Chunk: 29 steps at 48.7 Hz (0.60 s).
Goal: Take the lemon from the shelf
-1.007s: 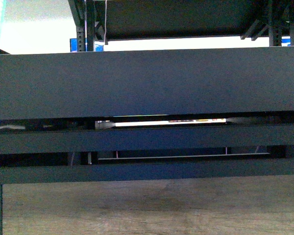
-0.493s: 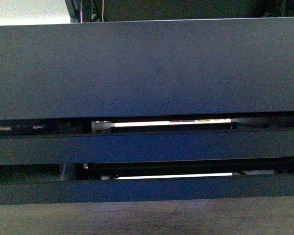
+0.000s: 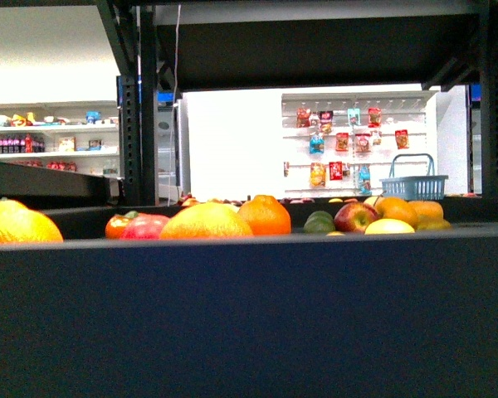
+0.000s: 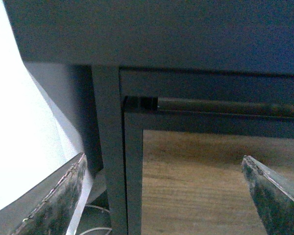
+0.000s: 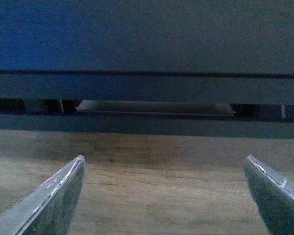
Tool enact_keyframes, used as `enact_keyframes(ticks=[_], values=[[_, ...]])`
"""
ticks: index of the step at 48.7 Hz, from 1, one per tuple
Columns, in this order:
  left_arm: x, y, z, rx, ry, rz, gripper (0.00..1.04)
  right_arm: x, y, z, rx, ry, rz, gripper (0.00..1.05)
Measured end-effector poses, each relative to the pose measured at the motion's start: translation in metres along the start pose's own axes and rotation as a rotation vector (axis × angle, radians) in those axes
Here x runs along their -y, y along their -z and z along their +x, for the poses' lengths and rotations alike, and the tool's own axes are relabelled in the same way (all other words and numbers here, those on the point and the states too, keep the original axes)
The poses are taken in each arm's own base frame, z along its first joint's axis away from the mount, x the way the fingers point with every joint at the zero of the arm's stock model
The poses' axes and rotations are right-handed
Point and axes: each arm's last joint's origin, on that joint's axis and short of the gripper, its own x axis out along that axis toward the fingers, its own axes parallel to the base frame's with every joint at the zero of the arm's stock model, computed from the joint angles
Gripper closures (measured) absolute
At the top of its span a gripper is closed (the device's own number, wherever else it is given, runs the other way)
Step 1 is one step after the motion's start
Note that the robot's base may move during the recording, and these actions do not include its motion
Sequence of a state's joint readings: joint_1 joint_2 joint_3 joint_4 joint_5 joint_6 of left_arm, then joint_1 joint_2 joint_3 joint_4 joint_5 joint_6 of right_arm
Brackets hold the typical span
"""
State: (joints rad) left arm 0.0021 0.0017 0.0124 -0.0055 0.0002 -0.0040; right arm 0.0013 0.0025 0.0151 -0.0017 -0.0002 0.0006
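Since the front camera sits level with the thick front edge of the desk [image 3: 249,315], the fruit-bearing deck of the black metal-framed tiered shelf [image 3: 141,124], only the crown of the bright yellow oval lemon [image 3: 389,225] shows, toward the desk's right end beside a red apple [image 3: 354,217]; its seating is hidden. Left gripper [image 4: 162,157] and right gripper [image 5: 164,158] face the lower frame, jaws spread wide and empty, presumably readied for the reach. Neither arm appears in the front view.

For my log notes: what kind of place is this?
Probably a grocery store: loose fruit lies on a black shelf; behind, snack packets hang on a white display beside a blue basket.
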Motion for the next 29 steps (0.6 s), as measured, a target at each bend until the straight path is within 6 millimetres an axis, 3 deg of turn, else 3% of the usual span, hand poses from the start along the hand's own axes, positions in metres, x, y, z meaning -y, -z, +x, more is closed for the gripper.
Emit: enact_keyframes(ticks=[29], values=[[0.0, 0.0, 0.0, 0.0, 0.0, 0.0, 0.08, 0.0, 0.0, 0.0, 0.0, 0.0, 0.0, 0.08]])
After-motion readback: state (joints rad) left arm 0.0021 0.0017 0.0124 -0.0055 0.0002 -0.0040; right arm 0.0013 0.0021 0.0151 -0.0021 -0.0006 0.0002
